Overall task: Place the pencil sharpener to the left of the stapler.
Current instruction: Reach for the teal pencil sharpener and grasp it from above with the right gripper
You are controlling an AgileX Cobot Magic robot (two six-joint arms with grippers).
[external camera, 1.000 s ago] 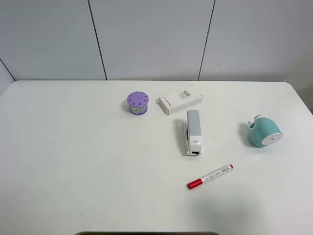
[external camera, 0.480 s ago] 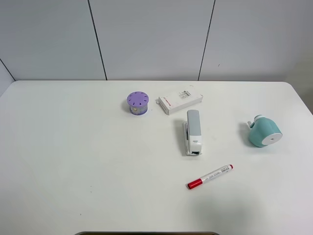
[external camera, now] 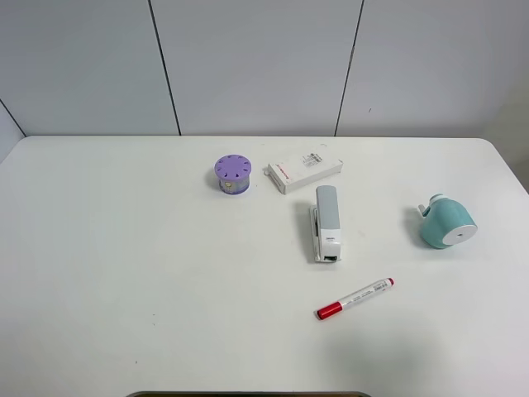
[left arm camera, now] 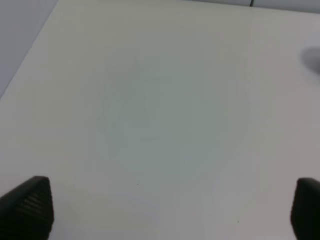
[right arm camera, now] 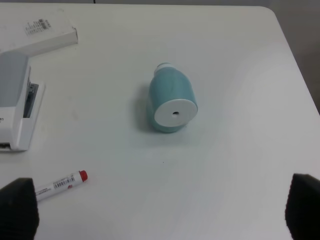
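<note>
The teal pencil sharpener lies on its side at the table's right, its flat white end face toward the front; the right wrist view shows the pencil sharpener ahead of my right gripper, which is open with both fingertips apart and nothing between them. The light-grey stapler lies lengthwise near the table's middle, left of the sharpener; an end of the stapler shows in the right wrist view. My left gripper is open over bare table. Neither arm appears in the exterior high view.
A purple cylinder with holes and a flat white box sit behind the stapler. A red-capped marker lies in front of it, with the marker near my right gripper. The table's right edge runs close to the sharpener.
</note>
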